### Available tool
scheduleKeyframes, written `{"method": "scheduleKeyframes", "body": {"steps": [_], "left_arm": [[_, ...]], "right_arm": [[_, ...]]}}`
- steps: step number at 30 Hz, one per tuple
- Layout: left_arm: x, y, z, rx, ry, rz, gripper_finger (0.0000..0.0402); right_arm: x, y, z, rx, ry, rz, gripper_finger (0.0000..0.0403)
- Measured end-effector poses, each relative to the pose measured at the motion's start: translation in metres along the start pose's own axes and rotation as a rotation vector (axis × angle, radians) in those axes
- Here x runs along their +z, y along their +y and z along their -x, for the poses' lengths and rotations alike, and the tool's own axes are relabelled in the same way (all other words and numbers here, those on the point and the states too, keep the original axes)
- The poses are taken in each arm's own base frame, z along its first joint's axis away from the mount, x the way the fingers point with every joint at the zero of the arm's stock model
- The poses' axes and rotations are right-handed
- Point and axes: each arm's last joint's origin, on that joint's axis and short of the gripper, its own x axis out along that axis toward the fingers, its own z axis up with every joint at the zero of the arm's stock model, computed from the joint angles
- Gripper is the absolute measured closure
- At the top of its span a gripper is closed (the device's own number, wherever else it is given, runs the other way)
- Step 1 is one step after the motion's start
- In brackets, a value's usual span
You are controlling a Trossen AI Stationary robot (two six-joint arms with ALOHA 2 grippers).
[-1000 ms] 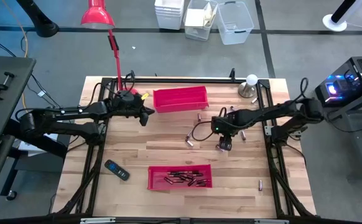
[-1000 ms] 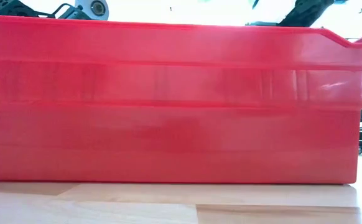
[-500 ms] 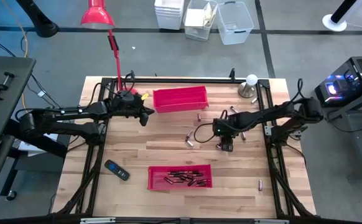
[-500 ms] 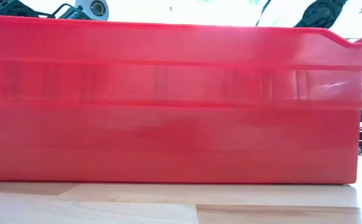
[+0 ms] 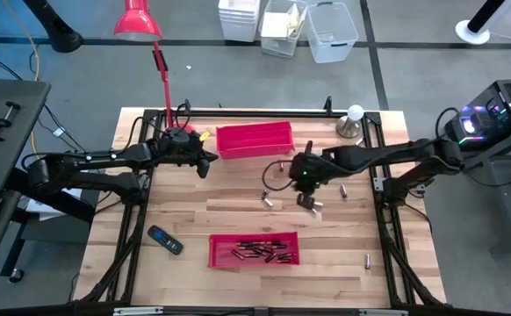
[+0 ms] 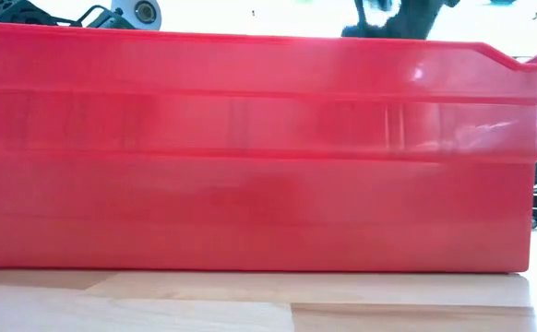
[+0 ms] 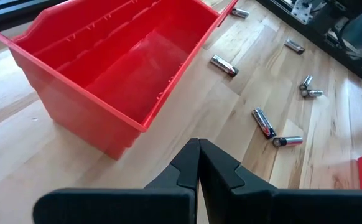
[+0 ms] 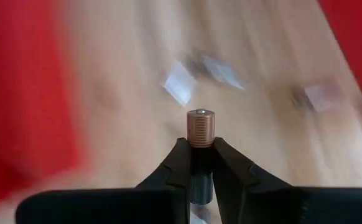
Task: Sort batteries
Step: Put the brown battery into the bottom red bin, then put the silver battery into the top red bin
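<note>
pale wooden plank table (image 5: pixel 185 211) carries two glossy red plastic trays: far tray (image 7: pixel 116 65) empty, near tray (image 5: pixel 254 249) holding dark cylindrical batteries (image 5: pixel 260 252). right gripper (image 8: pixel 199 152) pinches a copper-topped battery (image 8: pixel 200 127) mid-table; left gripper (image 7: pixel 198 163) rests pressed together beside the far tray.

Black handset (image 5: pixel 164 239), red lamp (image 5: pixel 136 19)

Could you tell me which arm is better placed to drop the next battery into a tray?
The right. Its claw is shut on a battery over mid-table, between both red trays. The left claw is shut, empty, beside the far tray.
</note>
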Motion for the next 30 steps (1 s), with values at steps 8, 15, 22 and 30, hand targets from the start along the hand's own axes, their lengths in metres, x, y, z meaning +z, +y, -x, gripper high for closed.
{"method": "scheduleKeyframes", "body": {"steps": [8, 15, 22, 30], "left_arm": [[0.0, 0.0, 0.0, -0.01, 0.007, -0.003, 0.0401], [-0.002, -0.007, 0.0, -0.172, 0.058, -0.068, 0.0401], [0.004, -0.037, 0.005, -0.314, 0.099, -0.215, 0.0391], [0.017, -0.067, 0.027, -0.033, 0.417, -0.453, 0.0298]], "right_arm": [[0.031, 0.073, 0.028, 0.394, -0.147, 0.012, 0.0371], [0.018, 0.129, -0.002, 0.479, -0.058, -0.022, 0.0328], [0.012, 0.141, -0.024, 0.448, -0.005, -0.064, 0.0294], [0.013, 0.119, -0.013, 0.273, -0.041, -0.089, 0.0248]]}}
